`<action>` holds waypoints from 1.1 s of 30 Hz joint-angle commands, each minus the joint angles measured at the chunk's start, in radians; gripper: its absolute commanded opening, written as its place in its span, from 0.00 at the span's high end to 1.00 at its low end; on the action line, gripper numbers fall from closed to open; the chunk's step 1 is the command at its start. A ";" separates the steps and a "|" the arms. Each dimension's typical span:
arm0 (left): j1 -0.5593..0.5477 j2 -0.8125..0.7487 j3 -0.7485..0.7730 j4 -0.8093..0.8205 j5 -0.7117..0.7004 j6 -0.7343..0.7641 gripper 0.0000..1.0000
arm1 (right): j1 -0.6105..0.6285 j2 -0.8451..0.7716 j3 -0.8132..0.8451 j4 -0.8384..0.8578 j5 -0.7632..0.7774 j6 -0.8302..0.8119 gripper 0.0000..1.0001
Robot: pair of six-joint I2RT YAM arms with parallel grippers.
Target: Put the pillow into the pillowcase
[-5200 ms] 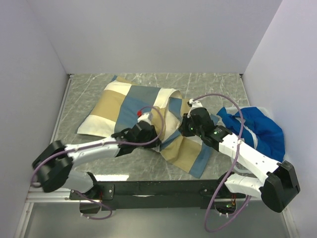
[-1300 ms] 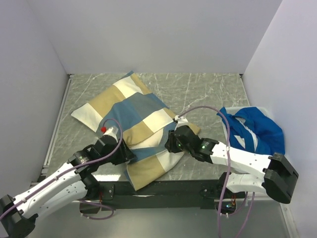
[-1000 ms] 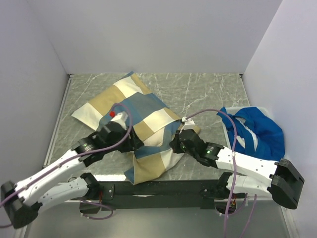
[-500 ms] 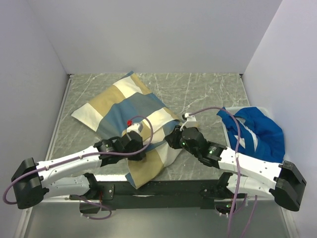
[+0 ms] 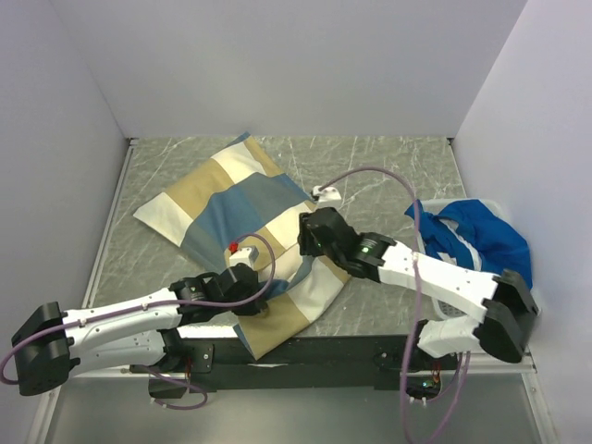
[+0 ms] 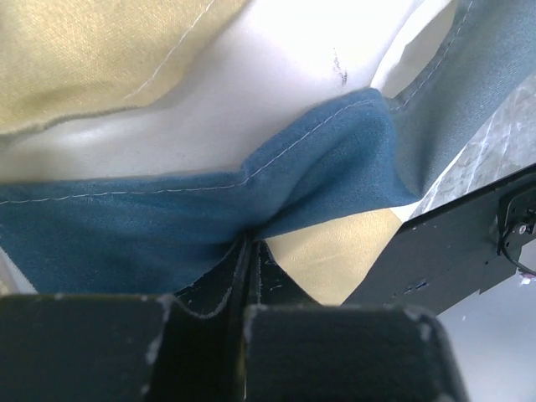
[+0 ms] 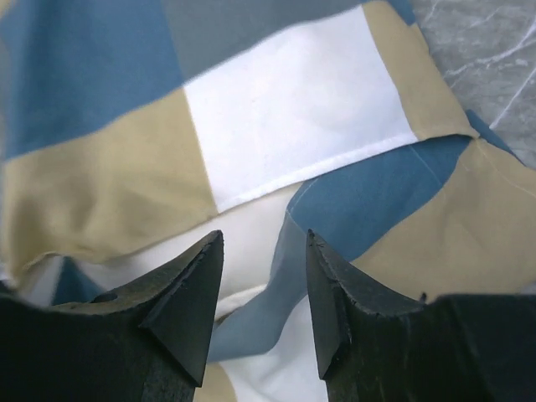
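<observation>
Pillow (image 6: 251, 109) sits mostly inside pillowcase (image 5: 227, 199) on the surface (image 5: 388, 176), cream edge exposed at opening. Left gripper (image 6: 249, 244) jaws clamped on blue hem (image 6: 167, 218); right gripper (image 7: 264, 243) jaws apart above. Hold hem taut while right tucks edge in.

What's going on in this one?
Two arms are working a pillow into a pillowcase. The left tool is shut on the pillowcase's blue hem at its near opening. The right tool hangs open above it, holding nothing. The pillow is mostly inside; a cream strip shows at the opening.
</observation>
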 commanded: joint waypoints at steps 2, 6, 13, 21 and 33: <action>-0.013 0.012 -0.005 0.010 0.022 -0.024 0.95 | 0.009 0.151 0.070 -0.084 0.017 -0.050 0.49; -0.017 0.011 0.006 0.009 0.016 -0.018 0.92 | 0.008 0.216 0.067 -0.113 0.038 -0.044 0.49; -0.018 0.015 0.023 -0.014 -0.007 -0.017 0.92 | 0.009 0.208 0.061 -0.091 0.037 -0.029 0.83; -0.017 -0.141 0.049 -0.187 -0.140 -0.110 0.99 | -0.123 -0.003 0.066 -0.014 -0.162 -0.038 1.00; -0.017 -0.264 0.029 -0.253 -0.191 -0.169 0.73 | -0.226 -0.126 -0.302 0.335 -0.298 0.070 0.71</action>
